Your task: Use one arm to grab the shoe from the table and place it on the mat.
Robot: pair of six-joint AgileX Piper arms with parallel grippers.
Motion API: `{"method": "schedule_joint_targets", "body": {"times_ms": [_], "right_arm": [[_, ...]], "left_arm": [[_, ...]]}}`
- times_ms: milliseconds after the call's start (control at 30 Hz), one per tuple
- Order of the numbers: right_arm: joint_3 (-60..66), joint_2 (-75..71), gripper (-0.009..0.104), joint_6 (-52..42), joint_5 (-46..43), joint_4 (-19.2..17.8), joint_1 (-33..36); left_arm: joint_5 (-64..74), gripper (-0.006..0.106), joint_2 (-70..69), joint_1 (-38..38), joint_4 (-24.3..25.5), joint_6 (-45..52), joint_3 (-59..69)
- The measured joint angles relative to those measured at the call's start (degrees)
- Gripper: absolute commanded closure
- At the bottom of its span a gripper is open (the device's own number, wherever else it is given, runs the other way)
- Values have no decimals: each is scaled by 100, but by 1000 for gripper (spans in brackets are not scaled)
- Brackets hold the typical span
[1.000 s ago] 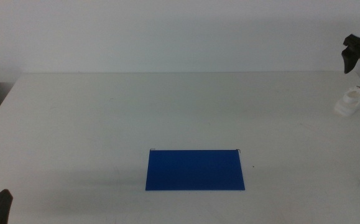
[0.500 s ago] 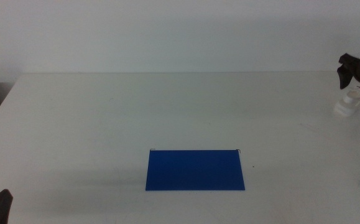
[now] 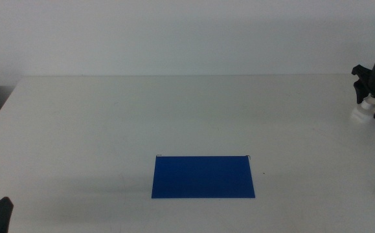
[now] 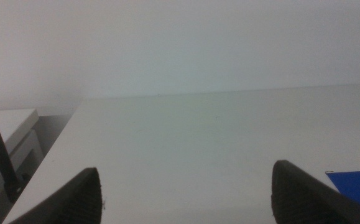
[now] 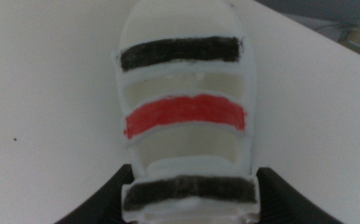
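Here the shoe (image 5: pixel 186 118) is a small white sneaker with a black strap at each end and a red strap between them, lying on the white desk (image 3: pixel 142 116) at its far right edge, well apart from the dark-blue mat (image 3: pixel 203 176). The right gripper (image 5: pixel 189 202) is down over it, jaws spread to either side of one end and flanking the sole. The left gripper (image 4: pixel 186 196) hangs open near the desk's front left corner.
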Motion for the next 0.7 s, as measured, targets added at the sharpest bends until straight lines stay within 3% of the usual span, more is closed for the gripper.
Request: {"method": "schedule_joint_targets", "body": {"times_ms": [67,433,700], "right_arm": [[0,-6,99,41,0,5,0],[108,-857,99,14,9,-234,559],[1495,-2173,99,433,23,-310,1300]], "left_arm": [[0,7,0,0,0,0,0],[0,7,0,0,0,0,0],[0,7,0,0,0,0,0]]}}
